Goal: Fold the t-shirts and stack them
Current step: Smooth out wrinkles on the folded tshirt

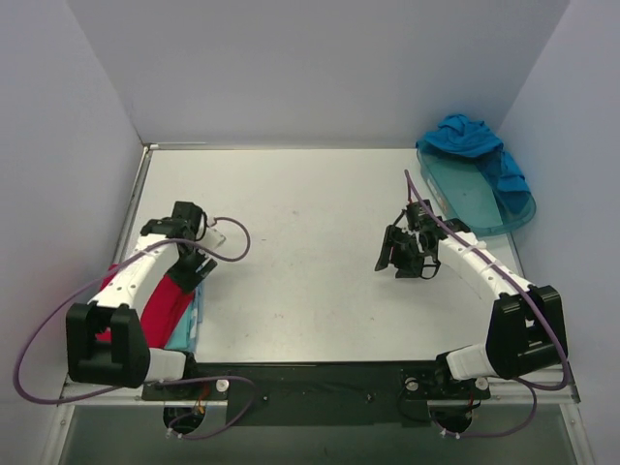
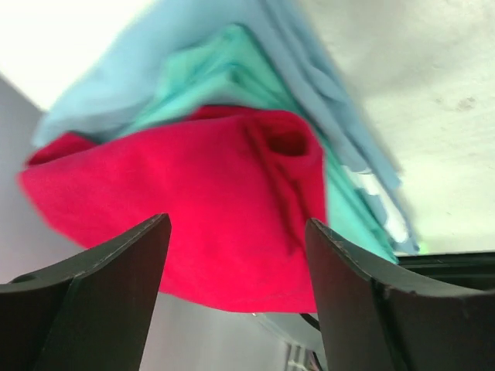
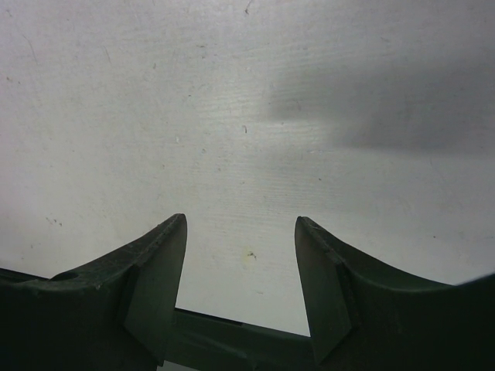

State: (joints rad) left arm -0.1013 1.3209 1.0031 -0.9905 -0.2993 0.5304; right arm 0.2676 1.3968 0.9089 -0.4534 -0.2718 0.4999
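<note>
The bright red t-shirt [image 1: 170, 300] lies folded at the near left edge of the tabletop [image 1: 300, 213], on top of the pale aqua t-shirt [image 1: 189, 331], whose edge shows out from under it on the side toward the middle. The left arm reaches over this pile and partly hides it in the top view. The left fingers [image 2: 116, 286] are spread wide and grip nothing. In the left wrist view the red cloth fills the gap beyond them, with aqua and paler blue layers behind it, and I cannot tell whether those layers are one garment or more, nor whether the tips touch the cloth. The bright blue t-shirt [image 1: 470, 140] sits crumpled in the far right corner, draped over the far end of the translucent teal tray [image 1: 484, 208], well apart from the pile. The right fingers [image 3: 147, 278] are parted and hold nothing, poised over bare tabletop in the right half, between the tray and the near edge
</note>
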